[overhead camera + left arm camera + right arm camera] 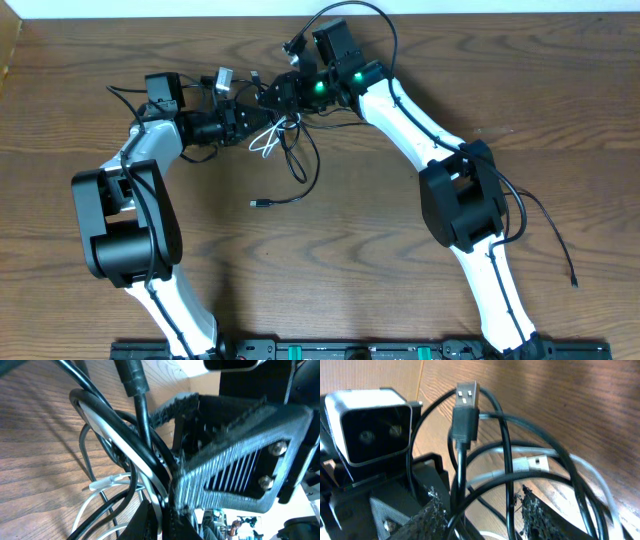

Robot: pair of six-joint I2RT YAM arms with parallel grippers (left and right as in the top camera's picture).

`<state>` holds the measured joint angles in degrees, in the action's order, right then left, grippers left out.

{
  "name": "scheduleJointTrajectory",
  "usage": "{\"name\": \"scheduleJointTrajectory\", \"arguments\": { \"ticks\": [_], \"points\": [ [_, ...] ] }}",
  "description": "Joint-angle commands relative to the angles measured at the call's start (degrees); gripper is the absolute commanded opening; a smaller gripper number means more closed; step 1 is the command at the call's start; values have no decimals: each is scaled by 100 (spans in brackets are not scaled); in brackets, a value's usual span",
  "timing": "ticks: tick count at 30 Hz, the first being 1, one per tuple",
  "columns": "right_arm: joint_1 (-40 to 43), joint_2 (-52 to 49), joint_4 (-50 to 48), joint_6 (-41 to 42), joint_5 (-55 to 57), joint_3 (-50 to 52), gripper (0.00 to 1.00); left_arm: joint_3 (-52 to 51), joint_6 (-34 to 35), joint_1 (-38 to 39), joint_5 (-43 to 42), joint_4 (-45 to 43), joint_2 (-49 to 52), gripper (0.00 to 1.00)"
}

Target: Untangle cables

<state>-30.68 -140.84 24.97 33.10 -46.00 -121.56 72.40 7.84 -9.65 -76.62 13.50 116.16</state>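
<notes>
The cables [285, 150] hang as a tangle of thin black cords and one white cord [265, 140] at the back middle of the table. My left gripper [244, 117] is shut on the cables; in the left wrist view [167, 520] black and white strands are pinched between its fingers. My right gripper [268, 99] faces it, almost touching. In the right wrist view it [482, 512] stands open, with black strands running through the gap. A black USB plug [466, 410] sticks up above the fingers, and a white plug [532, 464] lies to its right. One black cord trails forward to a plug [258, 204].
The wooden table [350, 250] carries both arms. A thin black cord [555, 235] runs off the right arm and ends near the right edge. The left wrist camera [370, 425] sits close to my right fingers. A pale wall edge [8, 50] shows at far left.
</notes>
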Motion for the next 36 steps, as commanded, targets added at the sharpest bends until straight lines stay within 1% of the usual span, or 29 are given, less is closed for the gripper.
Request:
{"name": "scheduleJointTrajectory", "arguments": {
  "ticks": [1,3,5,9,11,12,13,16,19,25,28,29,32,36],
  "points": [
    [-42,197,-81,160,136,-90,44,-20,-184,74,-201,35,0,7],
    [-70,197,-46,155,157,-90,41,-20,-184,85,-201,33,0,8],
    [-85,197,46,149,275,-90,32,-20,-184,83,-203,35,0,7],
    [-87,197,214,-131,409,-90,27,-20,-184,85,-205,35,0,7],
    [-83,197,319,-267,411,-90,23,-20,-181,83,-205,35,0,7],
    [-79,197,369,-385,409,-90,16,-20,-184,83,-203,33,0,7],
    [-68,197,455,-535,409,-90,1,-20,-184,83,-201,33,0,7],
    [-48,197,601,-761,415,-90,1,-20,-184,83,-201,33,0,7],
    [-20,197,876,-1003,804,-90,1,-20,-184,83,-197,33,0,8],
    [7,197,1335,-1113,1598,-90,1,-20,-177,83,-90,35,0,8],
    [4,197,1593,-1113,2245,-90,1,-20,-177,83,-90,35,0,7],
    [4,197,1731,-1115,2616,-90,1,-20,-177,83,-90,33,0,7],
    [7,197,1976,-1335,3077,-90,1,-20,-177,61,-70,33,0,7],
    [11,197,2194,-1366,3825,-90,1,-20,-177,2,-70,35,0,7]
  ]
}}
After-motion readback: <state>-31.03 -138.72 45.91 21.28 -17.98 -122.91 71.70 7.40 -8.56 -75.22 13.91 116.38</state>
